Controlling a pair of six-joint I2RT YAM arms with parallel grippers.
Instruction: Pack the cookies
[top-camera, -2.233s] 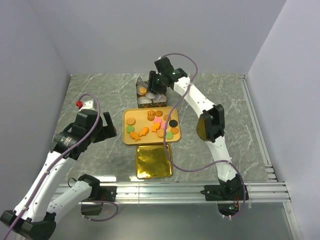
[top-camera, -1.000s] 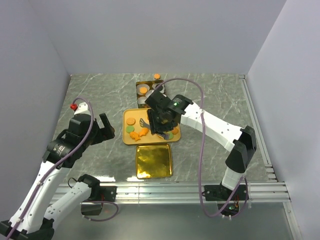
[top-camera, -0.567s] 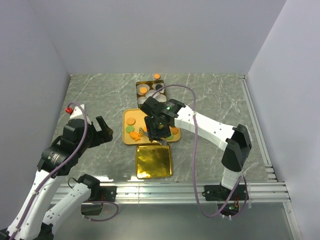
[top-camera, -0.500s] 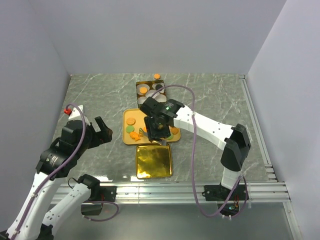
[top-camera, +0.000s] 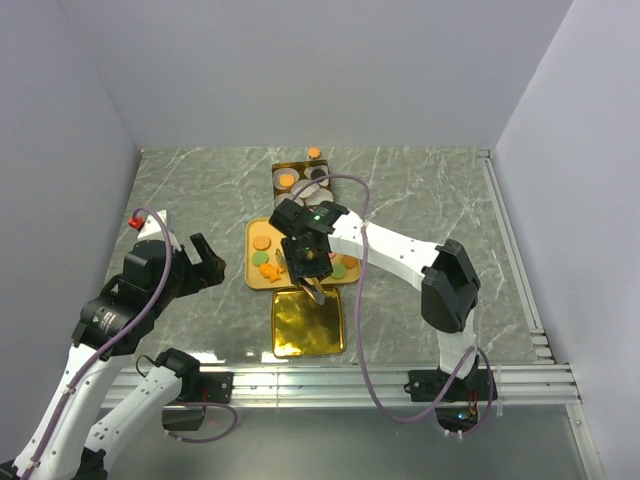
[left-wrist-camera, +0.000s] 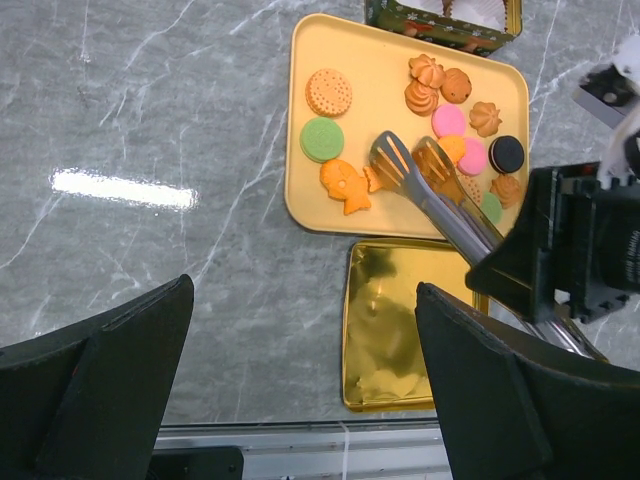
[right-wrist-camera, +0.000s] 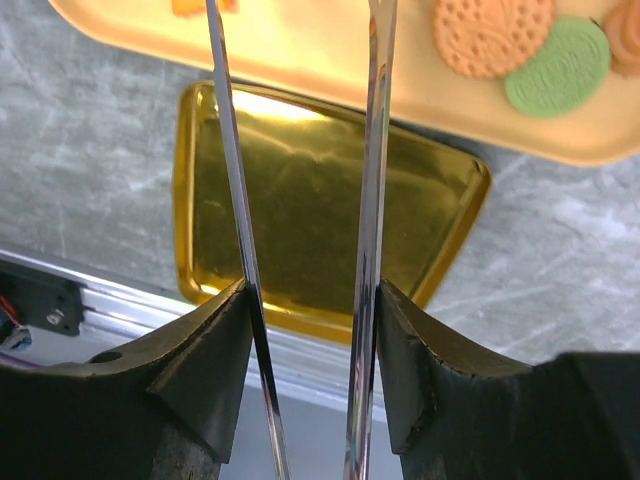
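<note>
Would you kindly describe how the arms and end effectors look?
The left arm and the right arm both have white links, black joints and a looping purple cable. A red knob sits on the left one; a green light glows on the right. The left end effector and right end effector have black wedge-shaped fingers.

lab test cell, plain walls (top-camera: 300, 70), rail-mounted arms (top-camera: 400, 250)

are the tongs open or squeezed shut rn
Open: the tongs have their two tips apart above the yellow tray, with tray showing between them.
</note>
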